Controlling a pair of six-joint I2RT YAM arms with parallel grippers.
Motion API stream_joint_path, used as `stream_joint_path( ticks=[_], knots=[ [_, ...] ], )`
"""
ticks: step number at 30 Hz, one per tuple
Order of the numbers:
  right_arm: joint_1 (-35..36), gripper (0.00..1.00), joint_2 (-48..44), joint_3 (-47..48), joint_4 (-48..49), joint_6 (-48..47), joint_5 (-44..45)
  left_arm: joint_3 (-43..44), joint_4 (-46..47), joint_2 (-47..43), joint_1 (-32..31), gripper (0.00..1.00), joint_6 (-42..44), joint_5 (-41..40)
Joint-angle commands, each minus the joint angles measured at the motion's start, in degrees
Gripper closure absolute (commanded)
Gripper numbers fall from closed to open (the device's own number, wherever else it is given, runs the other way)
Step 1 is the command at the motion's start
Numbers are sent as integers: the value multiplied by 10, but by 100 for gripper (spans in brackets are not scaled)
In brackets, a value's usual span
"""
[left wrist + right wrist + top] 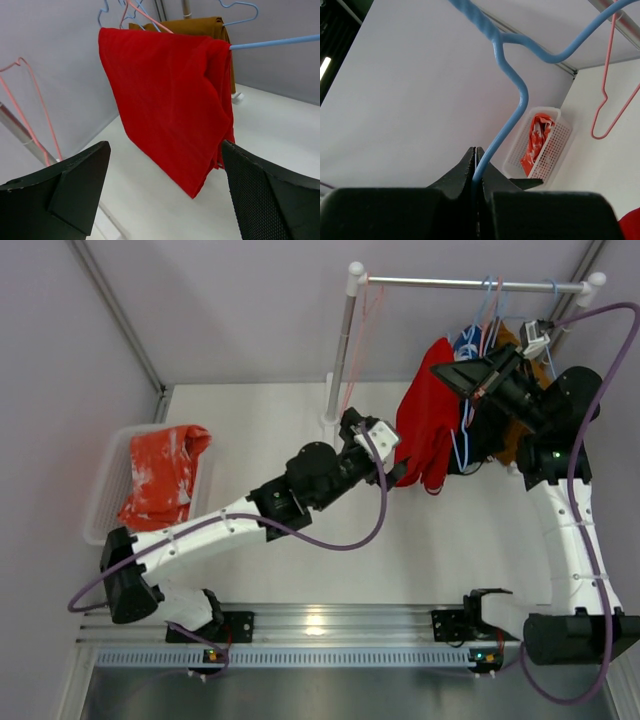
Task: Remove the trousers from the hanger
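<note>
Plain red trousers [170, 100] hang folded over the bar of a blue hanger [275, 42]; from above the red trousers [425, 420] show below the rack rail [470, 283]. My left gripper [166, 150] is open, its wide fingers either side of the cloth's lower edge without touching it; from above the left gripper [398, 470] sits at the cloth's left side. My right gripper [477, 152] is shut on the blue hanger's wire [510, 115], high beside the garments [450, 376]. Brown trousers [200, 25] hang behind the red ones. Orange-red speckled trousers [160, 475] lie in the basket.
A white mesh basket [105, 490] stands at the table's left edge. An empty pink hanger [30, 100] hangs near the rack's left post [340, 350]. More hangers and dark cloth [480, 435] crowd the rail's right end, close to the right arm.
</note>
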Motion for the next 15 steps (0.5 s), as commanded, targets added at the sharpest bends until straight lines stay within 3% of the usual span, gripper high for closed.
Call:
stream_joint_path(
  ticks=[1, 5, 15],
  knots=[
    [8, 100, -42, 28, 85, -27, 23, 37, 111, 46, -25, 4, -21, -55],
    [8, 100, -50, 30, 74, -28, 26, 67, 177, 95, -44, 7, -15, -77],
    [8, 100, -67, 16, 63, -19, 24, 111, 226, 162, -44, 13, -16, -117]
  ],
)
